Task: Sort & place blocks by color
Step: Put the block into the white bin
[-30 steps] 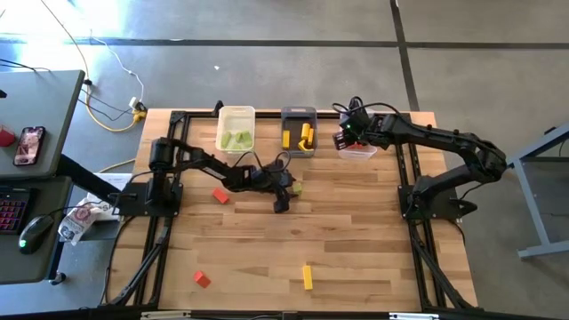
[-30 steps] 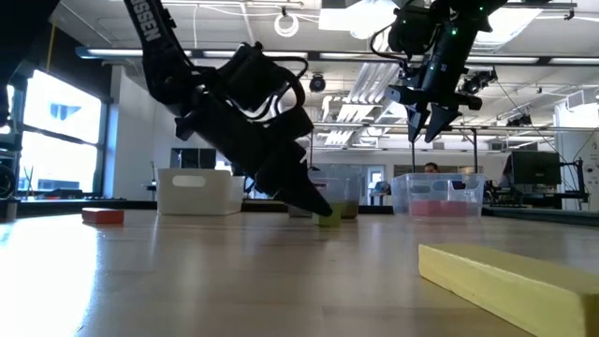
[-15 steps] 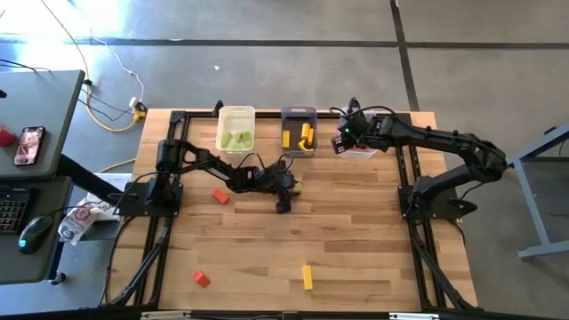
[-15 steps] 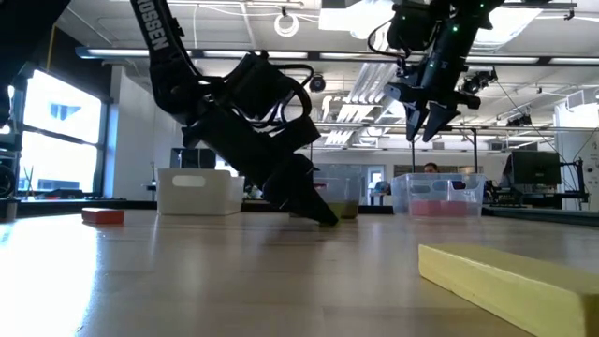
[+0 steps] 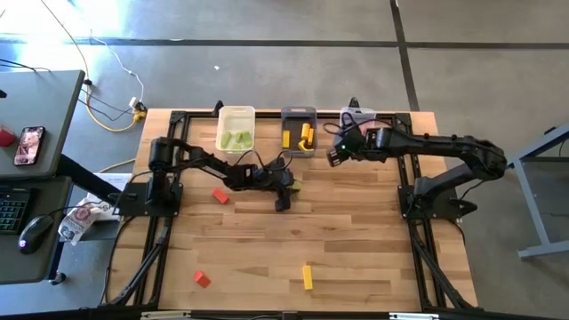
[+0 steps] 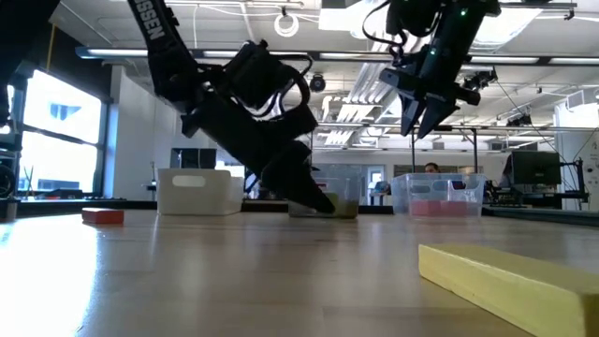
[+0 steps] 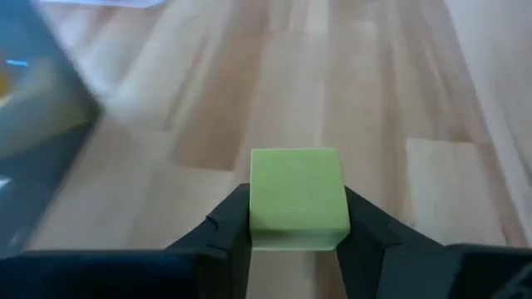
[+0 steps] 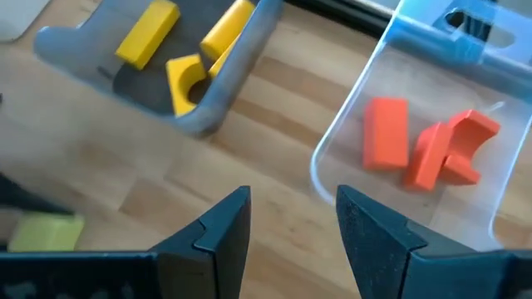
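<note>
The left end effector (image 5: 292,188) sits low over the middle of the wooden table (image 5: 356,249), pinching a light green cube (image 7: 298,198) between its two dark fingers (image 7: 229,223); in the low view the cube (image 6: 327,205) is down at the table surface under the tilted arm. The right end effector (image 5: 333,153) hangs above the table just in front of the gap between the dark grey bin (image 5: 298,116) and the clear bin (image 5: 359,115), its fingers (image 8: 214,228) spread apart with nothing between them. Three bins stand in a row along the far edge of the table. The white bin (image 5: 236,112) holds light green blocks (image 5: 236,139). The dark grey bin holds yellow blocks (image 8: 148,32), among them two bars and a notched piece. The clear bin holds red blocks (image 8: 386,133), one a bar and another with a curved cutout. Loose on the table are a red block (image 5: 220,196) just in front of the left arm, another red block (image 5: 202,279) near the front left corner, and a yellow bar (image 5: 308,276) near the front edge, which shows large at the lower right of the low view. A phone (image 5: 29,145) lies on a desk left of the table.
</note>
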Motion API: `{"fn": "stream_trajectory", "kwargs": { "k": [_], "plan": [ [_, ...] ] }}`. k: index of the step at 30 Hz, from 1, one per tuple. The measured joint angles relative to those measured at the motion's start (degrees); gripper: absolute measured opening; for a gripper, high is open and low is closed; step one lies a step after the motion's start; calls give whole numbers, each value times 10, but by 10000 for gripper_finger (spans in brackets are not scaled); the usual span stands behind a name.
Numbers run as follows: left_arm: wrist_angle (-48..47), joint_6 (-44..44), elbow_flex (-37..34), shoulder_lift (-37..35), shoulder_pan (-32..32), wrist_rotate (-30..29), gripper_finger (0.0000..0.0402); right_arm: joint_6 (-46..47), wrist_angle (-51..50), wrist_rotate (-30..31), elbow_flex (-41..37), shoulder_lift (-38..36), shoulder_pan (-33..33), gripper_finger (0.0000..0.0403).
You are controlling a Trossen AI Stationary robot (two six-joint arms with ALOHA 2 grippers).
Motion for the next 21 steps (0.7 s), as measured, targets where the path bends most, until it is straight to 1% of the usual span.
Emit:
{"fn": "stream_trajectory", "kwargs": {
  "k": [7, 13, 21],
  "plan": [
    [-102, 36, -1, -75, 18, -47, 105, 36, -15, 9, 0, 0, 51, 165],
    [-187, 50, -2, -145, 40, -67, 105, 67, -15, 21, 0, 0, 97, 165],
    [-305, 81, -2, -241, 80, -134, 105, 105, -15, 34, 0, 0, 157, 165]
  ]
}}
